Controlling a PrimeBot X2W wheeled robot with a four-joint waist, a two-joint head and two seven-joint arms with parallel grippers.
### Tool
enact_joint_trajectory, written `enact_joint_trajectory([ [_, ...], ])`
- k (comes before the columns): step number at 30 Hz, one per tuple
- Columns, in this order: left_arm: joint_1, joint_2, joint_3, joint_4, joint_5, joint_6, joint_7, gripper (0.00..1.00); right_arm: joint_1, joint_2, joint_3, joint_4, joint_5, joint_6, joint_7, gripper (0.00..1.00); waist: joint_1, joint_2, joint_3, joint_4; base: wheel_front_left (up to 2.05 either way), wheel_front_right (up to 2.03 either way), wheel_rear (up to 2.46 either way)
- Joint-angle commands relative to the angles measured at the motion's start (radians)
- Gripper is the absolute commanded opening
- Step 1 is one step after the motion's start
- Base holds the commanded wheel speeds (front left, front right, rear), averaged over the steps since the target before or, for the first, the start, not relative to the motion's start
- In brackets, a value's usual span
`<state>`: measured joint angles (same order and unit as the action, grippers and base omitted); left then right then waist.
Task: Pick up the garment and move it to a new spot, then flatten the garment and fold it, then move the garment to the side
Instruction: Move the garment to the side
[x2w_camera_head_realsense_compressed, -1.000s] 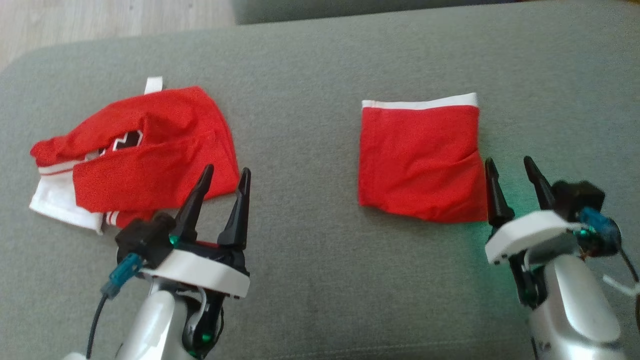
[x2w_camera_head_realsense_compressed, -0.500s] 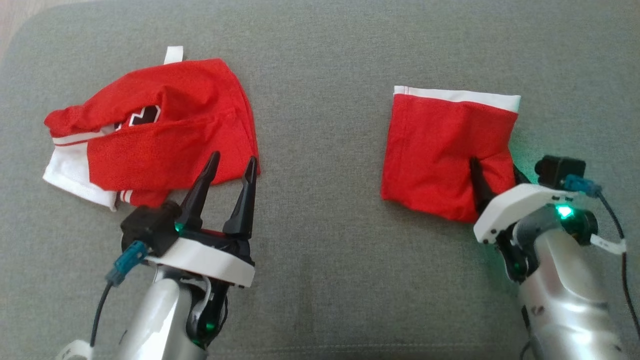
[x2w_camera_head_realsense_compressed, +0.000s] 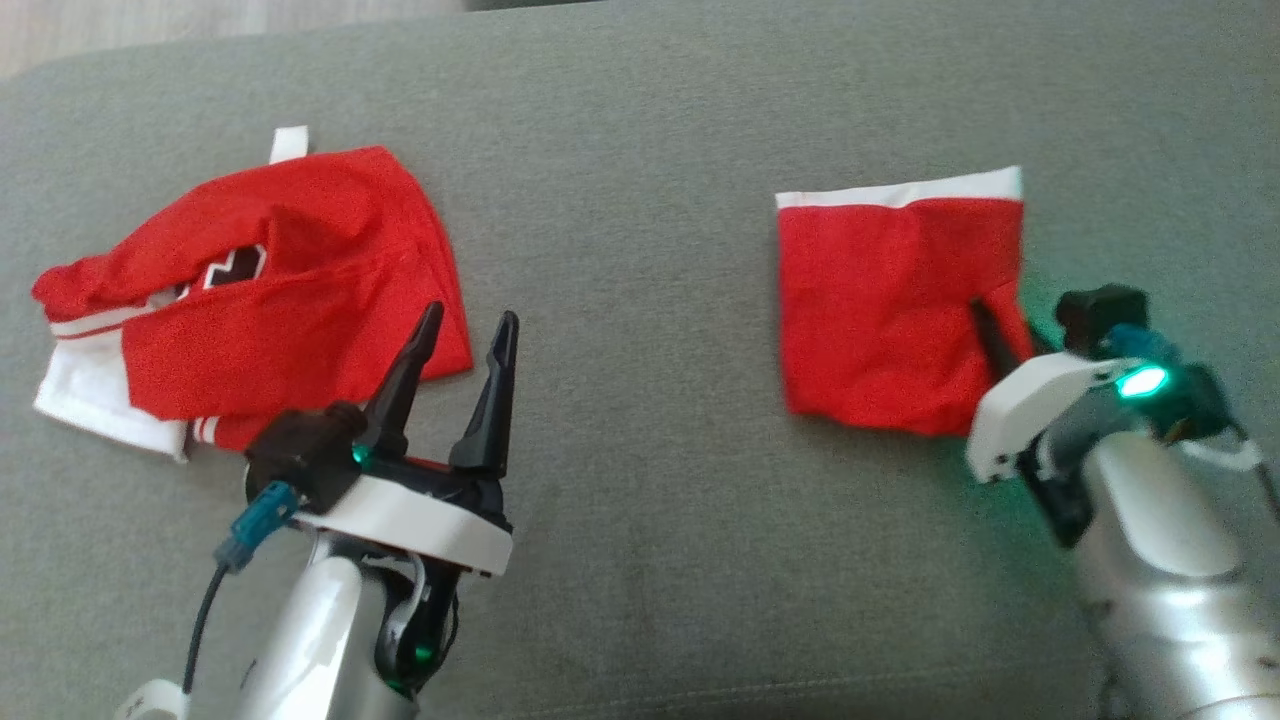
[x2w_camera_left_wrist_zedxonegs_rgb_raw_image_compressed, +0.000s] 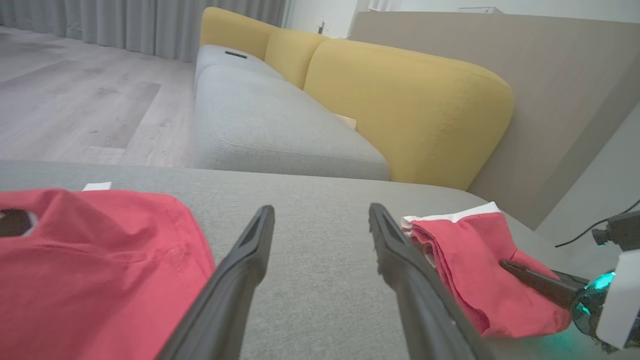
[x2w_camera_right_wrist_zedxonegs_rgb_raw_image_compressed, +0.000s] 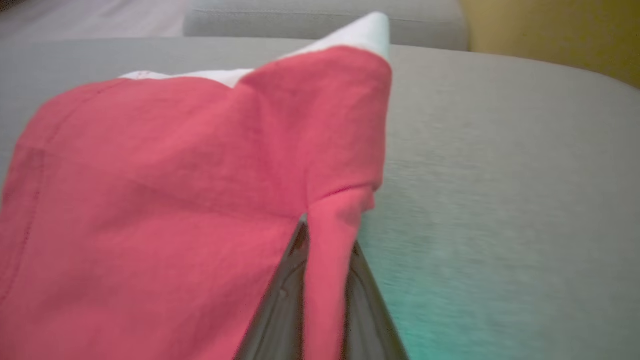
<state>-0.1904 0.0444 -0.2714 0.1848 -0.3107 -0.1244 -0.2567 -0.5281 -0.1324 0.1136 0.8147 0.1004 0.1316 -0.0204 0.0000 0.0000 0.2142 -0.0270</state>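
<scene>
One folded red garment (x2w_camera_head_realsense_compressed: 880, 300) with a white band, edge pinched by right tool (x2w_camera_head_realsense_compressed: 1005, 327); left tool (x2w_camera_head_realsense_compressed: 470, 318) spread.

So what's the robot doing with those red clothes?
Its right gripper is shut on the near right edge of the folded red garment, which lies on the grey cushion. Its left gripper is open and holds nothing, next to a crumpled red and white garment.
</scene>
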Motion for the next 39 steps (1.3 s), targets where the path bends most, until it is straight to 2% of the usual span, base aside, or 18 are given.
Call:
enact_joint_trajectory([
  [1,-0.043,0.006,0.023,-0.04,0.002,-0.005,-0.005,1.0,-0.051,-0.043,0.042,-0.044,-0.012,-0.001,-0.011,0.0,0.0,0.0,-0.005,-0.015,0.0,0.0,0.0],
  [3,-0.051,0.006,0.009,-0.044,0.001,-0.006,-0.005,1.0,-0.057,-0.096,0.081,-0.059,-0.015,-0.001,-0.002,0.0,0.0,0.0,-0.003,-0.024,0.0,0.0,0.0],
  [4,-0.051,0.006,0.009,-0.044,0.001,-0.006,-0.005,1.0,-0.057,-0.096,0.081,-0.059,-0.015,-0.001,-0.002,0.0,0.0,0.0,-0.003,-0.024,0.0,0.0,0.0],
  [7,-0.07,0.006,-0.021,-0.052,0.001,-0.006,-0.005,1.0,-0.064,-0.183,0.147,-0.079,-0.005,-0.001,0.023,0.0,0.0,0.0,0.005,-0.03,0.0,0.0,0.0],
  [10,-0.105,0.006,-0.06,-0.065,-0.003,-0.006,-0.005,1.0,-0.076,-0.316,0.212,-0.09,0.007,-0.001,0.059,0.0,0.0,0.0,0.03,-0.028,0.0,0.0,0.0],
  [14,-0.133,0.006,-0.091,-0.075,-0.001,-0.006,-0.005,1.0,-0.103,-0.424,0.223,-0.09,0.019,-0.001,0.084,0.0,0.0,0.0,0.059,-0.025,0.0,0.0,0.0],
  [17,-0.152,0.006,-0.109,-0.086,0.004,-0.006,-0.005,1.0,-0.129,-0.493,0.177,-0.085,0.007,-0.001,0.099,0.0,0.0,0.0,0.088,-0.02,0.0,0.0,0.0],
  [21,-0.164,0.006,-0.119,-0.095,0.004,-0.006,-0.005,1.0,-0.136,-0.524,0.133,-0.078,-0.006,-0.001,0.087,0.0,0.0,0.0,0.113,-0.013,0.0,0.0,0.0],
  [31,-0.159,0.006,-0.106,-0.086,0.012,-0.006,-0.005,1.0,-0.125,-0.499,0.074,-0.077,-0.019,-0.001,0.076,0.0,0.0,0.0,0.123,-0.013,0.0,0.0,0.0],
  [33,-0.155,0.006,-0.103,-0.082,0.012,-0.006,-0.005,1.0,-0.118,-0.487,0.062,-0.077,-0.023,-0.001,0.079,0.38,0.0,0.0,0.115,-0.015,0.0,0.0,0.0],
  [34,-0.153,0.006,-0.102,-0.08,0.012,-0.006,-0.005,1.0,-0.116,-0.481,0.05,-0.077,-0.025,-0.001,0.079,1.0,0.0,0.0,0.112,-0.016,0.0,0.0,0.0],
  [39,-0.144,0.006,-0.101,-0.07,0.005,-0.006,-0.005,1.0,-0.103,-0.444,0.011,-0.096,-0.033,-0.001,0.083,1.0,0.0,0.0,0.079,-0.018,0.0,0.0,0.0],
])
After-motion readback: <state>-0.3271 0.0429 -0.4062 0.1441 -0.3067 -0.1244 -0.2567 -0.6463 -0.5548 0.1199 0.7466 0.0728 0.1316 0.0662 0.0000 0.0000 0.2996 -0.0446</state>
